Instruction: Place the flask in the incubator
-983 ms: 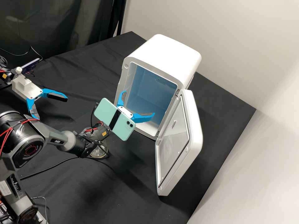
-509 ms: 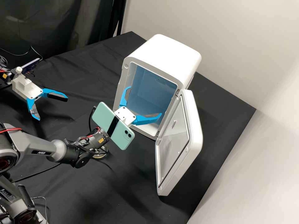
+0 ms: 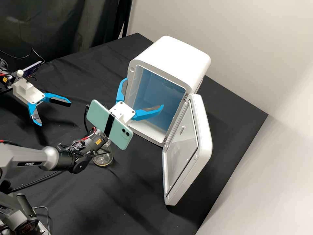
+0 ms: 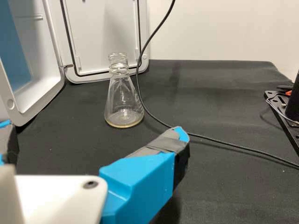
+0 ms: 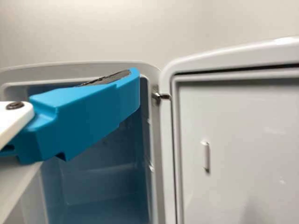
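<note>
A clear glass flask stands upright on the black bench, under the right arm's wrist; from the left wrist it shows as an empty conical flask. The white incubator has a blue inside and its door swung wide open. My right gripper hangs open at the incubator's mouth with nothing in it; one blue finger crosses the opening. My left gripper is open and empty at the far left, well away from the flask, its finger low over the cloth.
A mint-green phone is clamped on the right arm's wrist. A black cable trails over the bench past the flask. Dark curtains hang behind the left side, and a pale wall rises behind the incubator.
My right gripper has risen and drawn back leftward at the incubator's mouth, staying open, and the flask under its wrist is now more exposed. The left gripper has not moved.
</note>
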